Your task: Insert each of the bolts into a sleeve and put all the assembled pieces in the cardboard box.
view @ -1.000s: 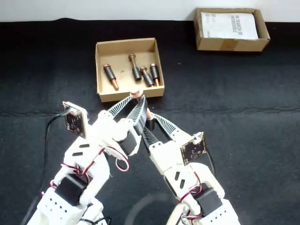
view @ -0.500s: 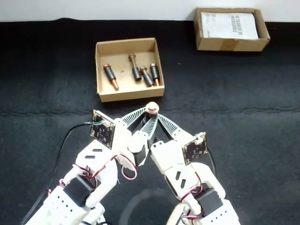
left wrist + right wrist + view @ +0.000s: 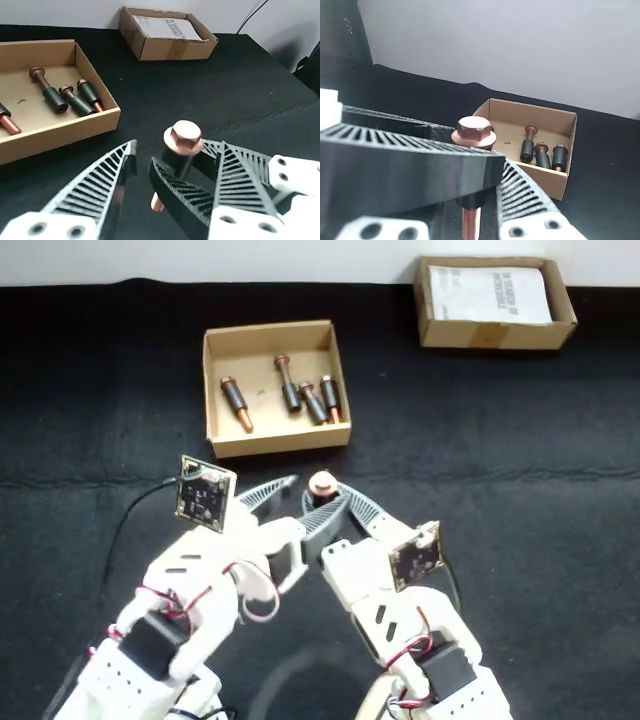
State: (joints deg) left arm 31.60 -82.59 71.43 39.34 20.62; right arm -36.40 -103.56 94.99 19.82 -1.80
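A copper bolt (image 3: 322, 482) stands upright in a dark sleeve, and my right gripper (image 3: 328, 505) is shut on them just in front of the cardboard box (image 3: 214, 390). In the right wrist view the bolt head (image 3: 473, 131) sticks up above my right gripper (image 3: 495, 169), and the thread hangs below. My left gripper (image 3: 300, 502) is open beside it. In the left wrist view the bolt (image 3: 182, 138) stands between the open fingers (image 3: 100, 192) of my left gripper (image 3: 142, 156), and neither of them presses on it. Several assembled pieces (image 3: 300, 395) lie in the box.
A second cardboard box (image 3: 494, 332) holding a printed sheet sits at the back right, seen as a box (image 3: 170, 47) in the left wrist view. The table is covered with black cloth. A white wall runs behind the table.
One second ago my left gripper held the bolt near the box's front wall. It brought the bolt into the right gripper's sleeve, and is now opening.
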